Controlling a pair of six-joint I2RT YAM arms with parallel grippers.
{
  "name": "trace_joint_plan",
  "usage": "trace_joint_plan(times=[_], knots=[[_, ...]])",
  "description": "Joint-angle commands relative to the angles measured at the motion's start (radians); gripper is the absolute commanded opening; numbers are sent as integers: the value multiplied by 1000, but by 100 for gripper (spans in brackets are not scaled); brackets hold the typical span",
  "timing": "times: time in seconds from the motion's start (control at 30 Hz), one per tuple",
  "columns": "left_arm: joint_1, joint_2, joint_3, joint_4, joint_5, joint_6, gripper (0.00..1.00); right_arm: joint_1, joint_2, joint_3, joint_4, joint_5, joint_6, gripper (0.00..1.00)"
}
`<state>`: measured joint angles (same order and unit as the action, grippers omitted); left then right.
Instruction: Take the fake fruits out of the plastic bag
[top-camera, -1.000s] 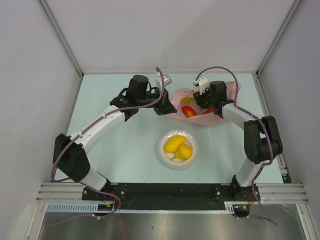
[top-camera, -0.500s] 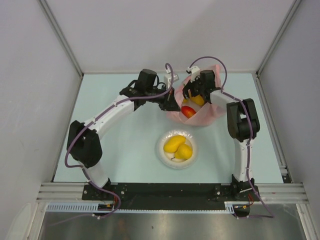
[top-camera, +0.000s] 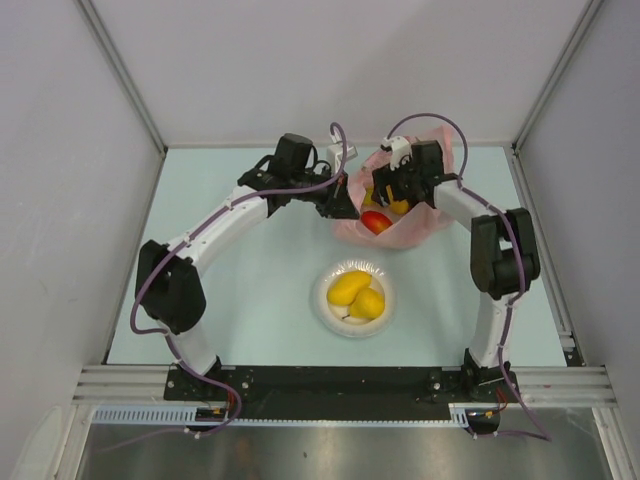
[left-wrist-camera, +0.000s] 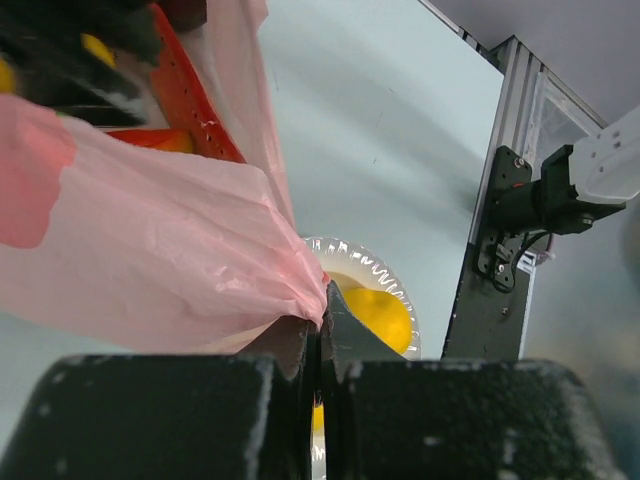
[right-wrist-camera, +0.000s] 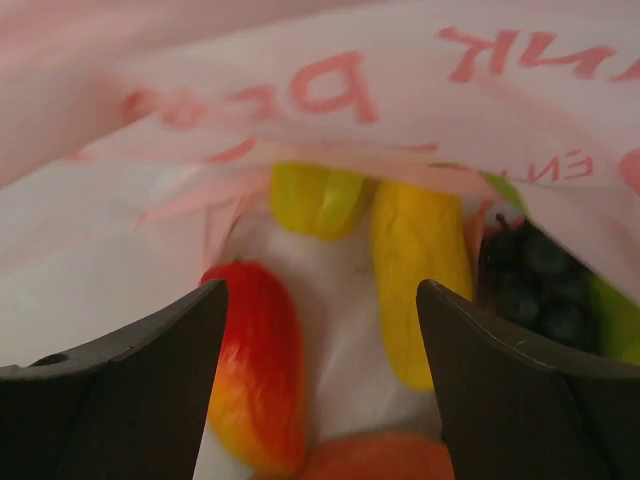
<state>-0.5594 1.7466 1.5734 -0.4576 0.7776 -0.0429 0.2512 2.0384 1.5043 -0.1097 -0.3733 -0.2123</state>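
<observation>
Pinching the rim of the plastic bag (left-wrist-camera: 150, 260), the left claw (left-wrist-camera: 322, 300) is clamped on it; the right claw (right-wrist-camera: 320, 292) gapes apart inside, above a mango (right-wrist-camera: 252, 370) and a yellow fruit (right-wrist-camera: 420, 270)

the plastic bag (right-wrist-camera: 330, 60) is translucent pink with red lettering. inside it, a mango (right-wrist-camera: 255, 370) shades from red to orange-yellow, with a plain yellow fruit (right-wrist-camera: 420, 270), a yellow-green fruit (right-wrist-camera: 315, 200) and a dark purple grape bunch (right-wrist-camera: 540, 285). two yellow ovals (top-camera: 348, 287) sit on a white plate (top-camera: 320, 300) over the pale mint surface (top-camera: 250, 290).
</observation>
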Motion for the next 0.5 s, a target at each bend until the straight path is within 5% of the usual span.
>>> trace_joint_plan(times=[0.0,0.4,0.47], knots=[[13,-21,23,25,11,17,0,6,-136,-73,-134,-102,-162,80],[16,-24,4,51,11,-12,0,30,17,-19,-323,-138,-305,79],[16,-25,0,54,11,-14,0,28,19,-19,-300,-145,-300,67]])
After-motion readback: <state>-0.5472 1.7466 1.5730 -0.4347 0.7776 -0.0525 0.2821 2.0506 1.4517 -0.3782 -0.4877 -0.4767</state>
